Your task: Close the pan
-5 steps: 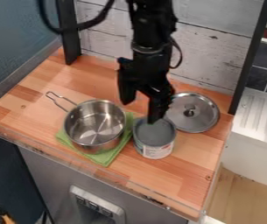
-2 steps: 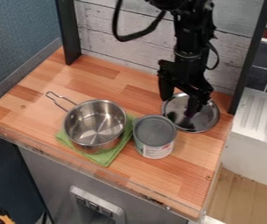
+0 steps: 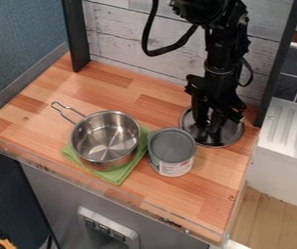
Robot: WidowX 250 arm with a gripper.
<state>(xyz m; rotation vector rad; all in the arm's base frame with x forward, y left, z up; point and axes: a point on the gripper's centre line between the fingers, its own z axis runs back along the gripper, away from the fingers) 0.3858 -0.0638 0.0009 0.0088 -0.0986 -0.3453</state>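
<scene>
From the camera, can see the end effector [image 3: 208,127] low over the metal lid [image 3: 231,133], toward the right rear of the bench [image 3: 79,87]. Cannot tell whether clenched or released. Can see the open pan [image 3: 106,138] left of the lid, on a green cloth [image 3: 117,176], and a grey-topped can [image 3: 172,147] between pan and lid.

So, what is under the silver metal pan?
A flat green cloth sticks out from beneath the pan; whatever lies directly under the base is covered and unseen.
</scene>
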